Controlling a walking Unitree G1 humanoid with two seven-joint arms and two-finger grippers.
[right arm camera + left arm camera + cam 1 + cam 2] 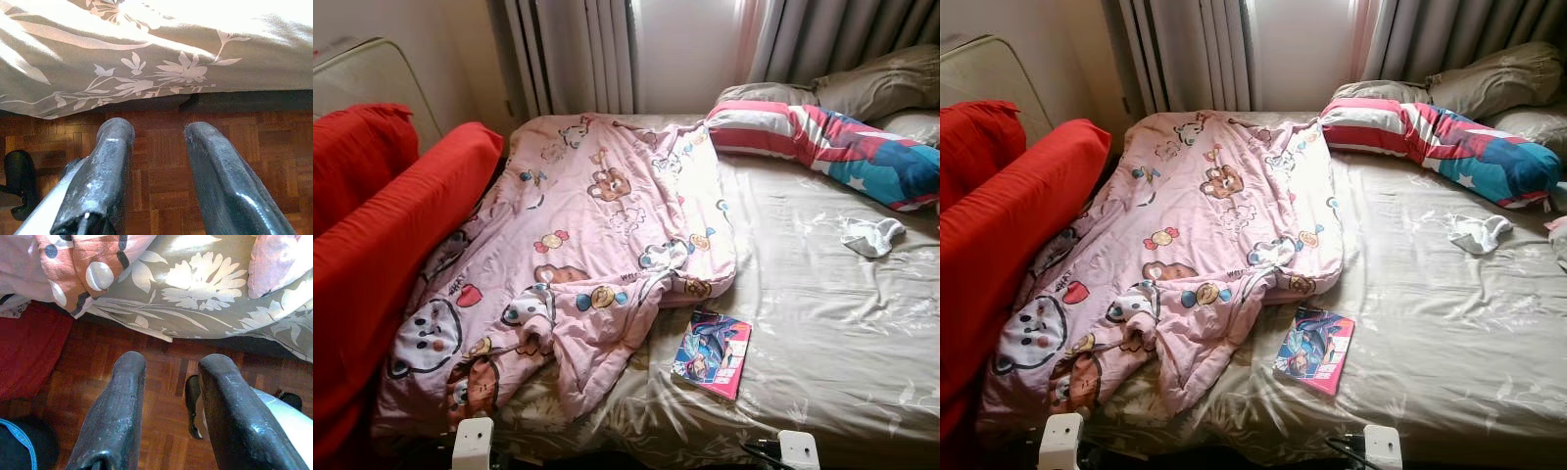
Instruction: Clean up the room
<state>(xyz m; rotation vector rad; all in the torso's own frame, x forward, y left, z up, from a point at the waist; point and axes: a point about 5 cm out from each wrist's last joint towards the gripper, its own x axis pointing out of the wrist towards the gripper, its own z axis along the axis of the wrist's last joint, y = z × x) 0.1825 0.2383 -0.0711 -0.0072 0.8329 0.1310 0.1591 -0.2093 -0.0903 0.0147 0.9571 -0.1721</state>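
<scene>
A crumpled pink cartoon-print blanket lies across the left half of the bed. A colourful comic book rests on the grey floral sheet near the bed's front edge. A white sock lies further back on the right, below a striped red, white and blue pillow. Both arms hang low in front of the bed. My left gripper is open over the parquet floor, below the blanket's hanging edge. My right gripper is open too, below the sheet's overhang, holding nothing.
Two big red cushions lean along the bed's left side. Grey pillows sit at the far right, with curtains behind the bed. Wooden parquet floor lies beneath the grippers, and my black foot stands on it.
</scene>
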